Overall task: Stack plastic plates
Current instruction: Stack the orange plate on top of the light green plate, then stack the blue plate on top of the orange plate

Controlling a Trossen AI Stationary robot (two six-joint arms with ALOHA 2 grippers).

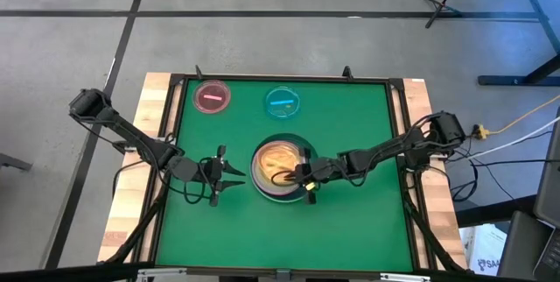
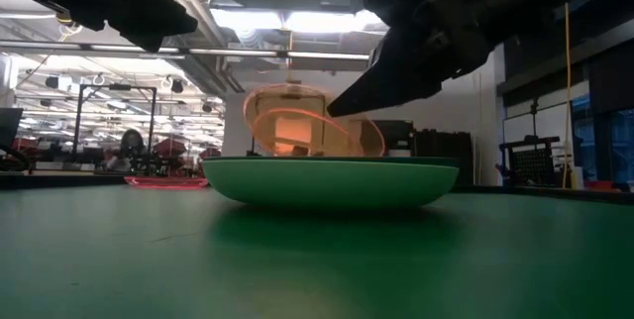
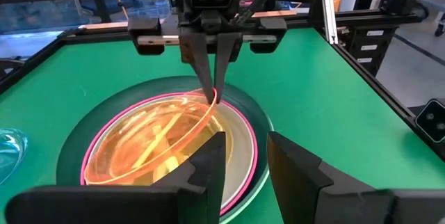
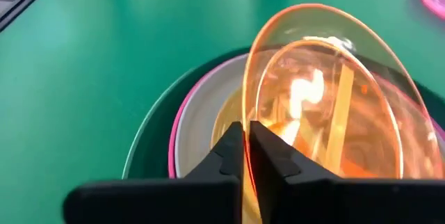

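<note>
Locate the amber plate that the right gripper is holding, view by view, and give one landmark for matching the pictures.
High view: the amber plate lies centre, over the stack, right gripper at its rim.
Low view: tilted above the dark green plate, centre.
Left wrist view: centre-left, rim pinched by the right gripper's fingers.
Right wrist view: fills the middle, tilted up from the fingers.
Shared landmark: the pink plate's rim ringing the stack.

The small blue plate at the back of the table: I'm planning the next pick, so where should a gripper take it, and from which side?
Probably by the rim. The small blue plate lies flat and alone on the green table, edge clear all round. The idle left gripper could pinch its near edge from the stack's side; the right gripper holds the amber plate.
</note>
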